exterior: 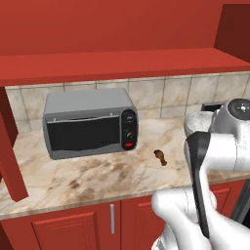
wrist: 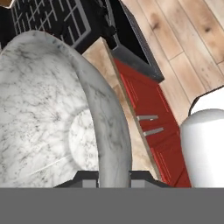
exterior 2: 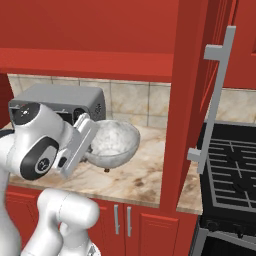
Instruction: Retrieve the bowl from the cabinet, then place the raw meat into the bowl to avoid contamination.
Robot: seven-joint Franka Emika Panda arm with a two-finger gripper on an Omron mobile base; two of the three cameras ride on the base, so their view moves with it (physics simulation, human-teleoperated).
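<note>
One bowl in the tool, one piece of meat on the table.

The tool [wrist: 113, 178] pinches the rim of the single gray bowl [exterior 2: 112, 142] and holds it in the air above the table [exterior: 93, 178], tilted, with nothing inside it. The one brown piece of meat [exterior: 160, 157] lies on the table, to the right of the one toaster oven [exterior: 90, 122] and apart from it. One cabinet door [exterior 2: 197, 90] stands open, beside the stove [exterior 2: 232, 170]. Below the table there are red base cabinets [exterior: 73, 227].
</note>
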